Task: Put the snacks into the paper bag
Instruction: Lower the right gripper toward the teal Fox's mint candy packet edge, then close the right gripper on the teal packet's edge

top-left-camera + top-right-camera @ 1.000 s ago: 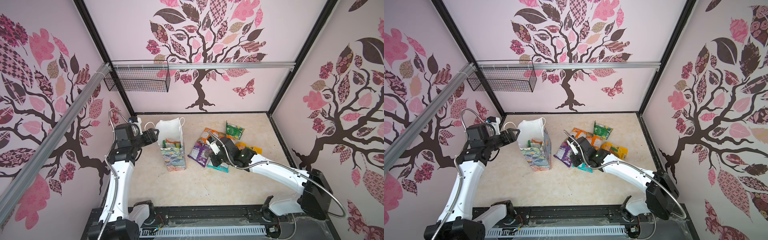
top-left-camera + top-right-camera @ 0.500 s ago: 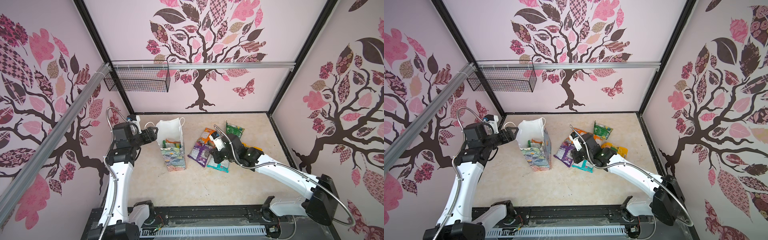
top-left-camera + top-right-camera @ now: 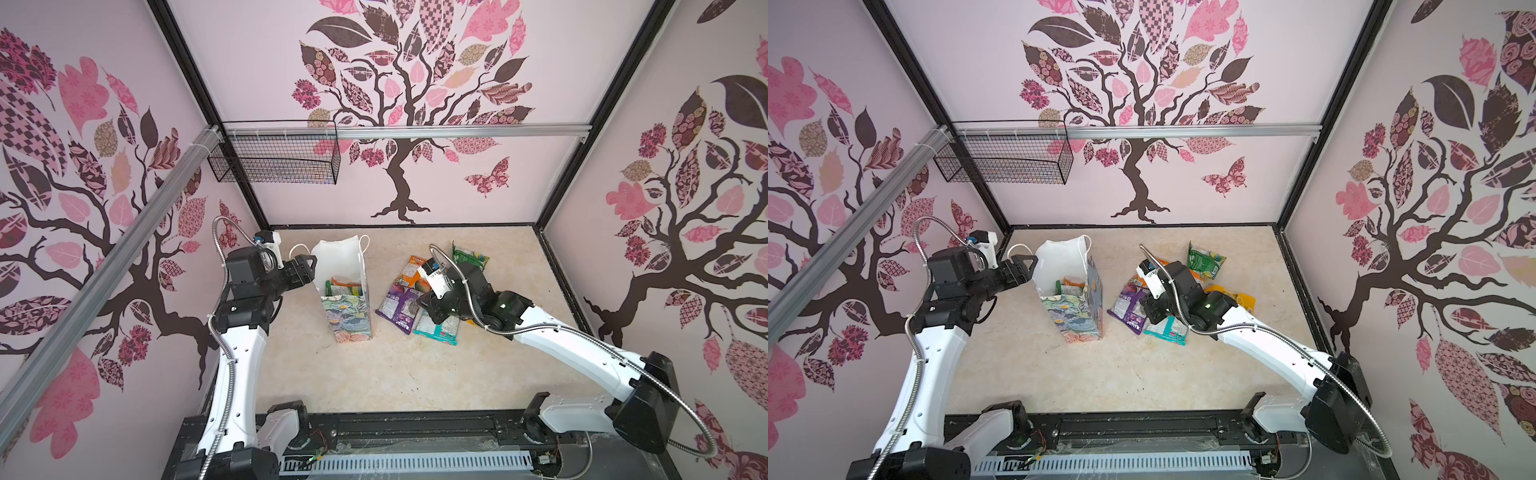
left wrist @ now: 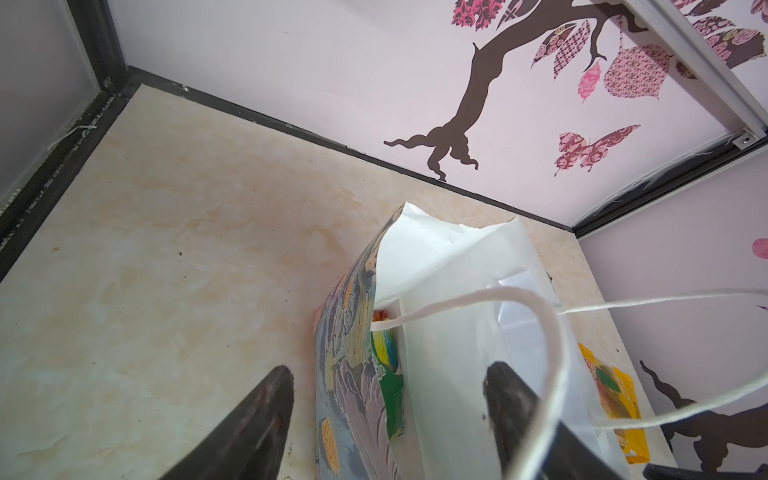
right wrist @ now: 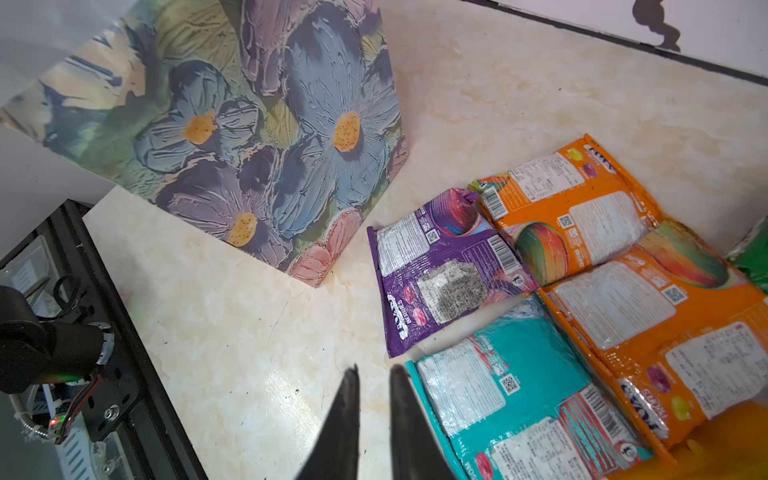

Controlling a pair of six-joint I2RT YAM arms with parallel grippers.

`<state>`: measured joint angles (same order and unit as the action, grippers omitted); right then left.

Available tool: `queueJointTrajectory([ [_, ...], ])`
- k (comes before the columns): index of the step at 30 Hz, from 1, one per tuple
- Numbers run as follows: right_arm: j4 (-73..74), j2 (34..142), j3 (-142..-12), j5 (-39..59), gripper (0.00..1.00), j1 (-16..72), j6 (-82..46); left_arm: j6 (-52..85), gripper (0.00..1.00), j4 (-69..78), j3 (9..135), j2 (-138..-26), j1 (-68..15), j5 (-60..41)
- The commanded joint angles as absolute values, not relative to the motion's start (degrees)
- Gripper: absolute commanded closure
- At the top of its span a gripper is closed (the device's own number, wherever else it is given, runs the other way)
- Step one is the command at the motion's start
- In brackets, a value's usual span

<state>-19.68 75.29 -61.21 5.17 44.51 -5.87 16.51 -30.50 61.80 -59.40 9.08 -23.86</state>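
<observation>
Right hand: we see a narrow gap with nothing in it, low over the table.
Teal packet: just beside that hand, about 5 o'clock from it seen from above.
Paper bag: upright at 9 o'clock, past the purple packet, with some snacks inside.
Left hand: wide, one finger inside the bag's rim and one outside.
Our worry: the flat, slippery packet may slide away and not get pinched. The cord handle lies across a left finger, so a pull could tip the bag.

Paper bag mouth is found open overhead, a cord handle slung across its rim. Snack packets are crowded at its 3 o'clock; floor at 6 o'clock is seen bare.
</observation>
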Motion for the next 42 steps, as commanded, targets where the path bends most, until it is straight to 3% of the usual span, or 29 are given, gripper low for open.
queueJointTrajectory([
  [1,-27.3,79.9,-61.2,-3.8,0.59,49.0,0.9,16.3,0.23,-29.4,60.5,-58.7,9.3,-23.8],
  [4,-30.5,85.8,-62.3,-11.4,0.57,53.1,2.6,16.4,0.23,-29.4,60.6,-58.9,9.5,-23.9],
  [17,-31.4,101.3,-64.7,-16.8,0.57,53.7,5.1,16.7,0.23,-29.1,60.3,-58.9,9.7,-24.7],
  [30,-24.8,103.9,-63.0,-25.1,0.61,54.2,2.6,16.9,0.23,-28.8,60.3,-58.7,9.7,-25.1],
  [42,-22.6,105.0,-61.3,-23.4,0.59,56.7,3.3,16.9,0.23,-28.9,60.3,-58.6,9.7,-25.0],
])
